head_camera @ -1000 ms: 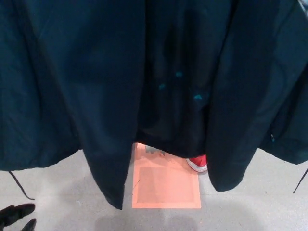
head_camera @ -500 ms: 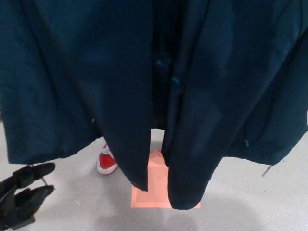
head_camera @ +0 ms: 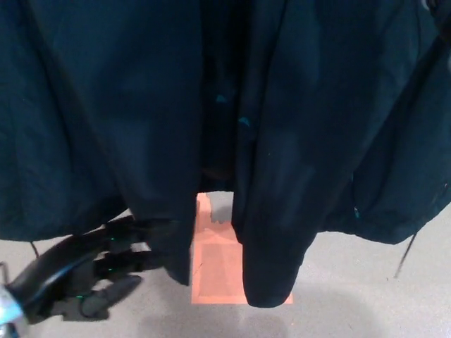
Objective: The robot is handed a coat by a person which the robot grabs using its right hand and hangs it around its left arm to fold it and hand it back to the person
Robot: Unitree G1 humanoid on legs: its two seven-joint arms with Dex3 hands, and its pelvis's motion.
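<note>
- Hanging across nearly the whole view, the coat [head_camera: 127, 127] is dark blue-green and open down the front, with two sleeves dropping lower than the rest.
- The left sleeve's bottom corner hangs just beside the left hand [head_camera: 99, 274]. The right sleeve's rounded end covers the lower right corner of the orange square [head_camera: 215, 274] on the floor [head_camera: 352, 296].
- Between the sleeves is a narrow dark gap, and the square shows below it.
- The left hand comes in from the bottom left corner. Its fingers [head_camera: 134, 262] are spread apart and stretched toward the left sleeve's edge, tips right at the cloth. Nothing is clamped in it as far as I can see.
- Right hand isn't showing at all.
- Free room is just the grey floor strip along the bottom, widest at the right, where a thin cord [head_camera: 404, 257] dangles from the hem.
</note>
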